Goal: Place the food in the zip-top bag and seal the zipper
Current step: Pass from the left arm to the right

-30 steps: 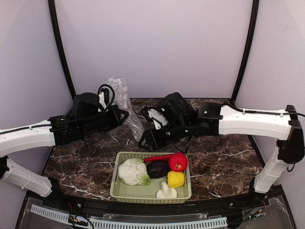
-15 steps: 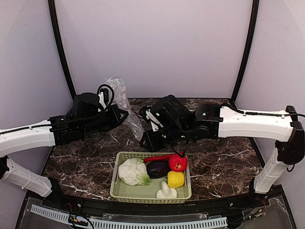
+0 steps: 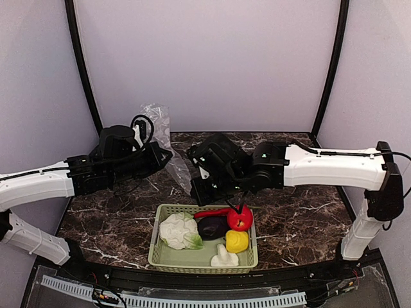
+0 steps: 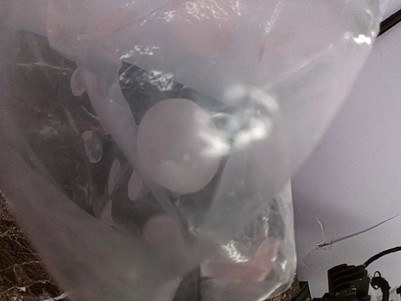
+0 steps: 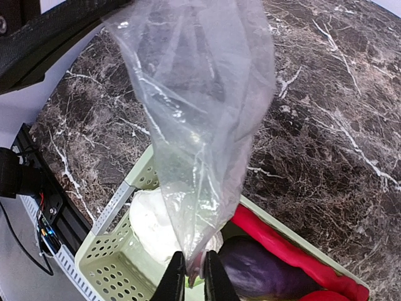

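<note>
The clear zip-top bag (image 3: 168, 138) hangs in the air between both arms, behind the basket. My left gripper (image 3: 166, 156) is shut on its middle part. The bag (image 4: 207, 144) fills the left wrist view and hides the fingers; the pinkish zipper (image 4: 250, 266) shows low in it. My right gripper (image 5: 193, 276) is nearly shut on the bag's lower corner (image 5: 200, 113), just above the basket. The food lies in the basket: cauliflower (image 3: 180, 231), eggplant (image 3: 212, 227), red chili (image 3: 212, 212), red pepper (image 3: 240, 219), yellow pepper (image 3: 237, 241), mushroom (image 3: 224, 259).
The pale green perforated basket (image 3: 156, 247) stands near the table's front edge, between the arm bases. Dark marble table (image 3: 302, 218) stretches to its right and left. Black frame posts and pale walls close in the back.
My right gripper was already at the bag's lower corner and has nearly closed on it. The left arm and the food have not moved.
</note>
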Action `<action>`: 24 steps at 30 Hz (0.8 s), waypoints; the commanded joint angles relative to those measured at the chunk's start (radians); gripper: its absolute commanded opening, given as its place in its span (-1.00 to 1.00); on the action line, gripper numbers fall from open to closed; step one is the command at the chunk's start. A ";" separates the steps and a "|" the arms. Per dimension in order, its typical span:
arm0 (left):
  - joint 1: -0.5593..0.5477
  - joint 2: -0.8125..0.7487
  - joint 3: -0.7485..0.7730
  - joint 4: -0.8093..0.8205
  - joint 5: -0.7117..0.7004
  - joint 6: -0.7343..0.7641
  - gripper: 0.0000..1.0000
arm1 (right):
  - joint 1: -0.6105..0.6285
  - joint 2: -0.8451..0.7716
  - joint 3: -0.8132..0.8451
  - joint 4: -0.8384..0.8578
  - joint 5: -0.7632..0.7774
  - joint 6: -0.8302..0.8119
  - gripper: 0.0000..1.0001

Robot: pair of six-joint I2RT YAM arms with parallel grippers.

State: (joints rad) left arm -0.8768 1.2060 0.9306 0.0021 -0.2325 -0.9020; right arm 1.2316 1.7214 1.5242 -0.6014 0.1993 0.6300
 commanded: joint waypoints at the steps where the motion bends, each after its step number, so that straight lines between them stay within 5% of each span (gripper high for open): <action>1: 0.006 -0.024 -0.011 -0.037 -0.022 0.002 -0.99 | 0.012 -0.001 0.021 -0.016 0.049 0.013 -0.87; 4: 0.021 -0.033 -0.012 -0.052 -0.023 0.009 -0.99 | 0.010 -0.014 0.006 -0.019 0.061 0.010 -1.00; 16: 0.120 -0.080 -0.022 -0.124 0.054 0.034 -0.97 | 0.012 -0.057 -0.056 -0.002 0.046 -0.087 -1.00; 18: 0.124 -0.075 -0.017 -0.124 0.074 0.047 -0.89 | 0.011 -0.061 -0.058 0.010 0.024 -0.109 -1.00; 24: 0.124 -0.087 0.000 -0.131 0.122 0.118 -0.11 | 0.011 -0.074 -0.045 0.046 -0.037 -0.178 -1.00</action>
State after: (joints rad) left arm -0.7609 1.1549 0.9188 -0.1036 -0.1360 -0.8429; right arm 1.2316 1.6882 1.4841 -0.5690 0.2081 0.5163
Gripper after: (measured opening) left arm 0.366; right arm 0.054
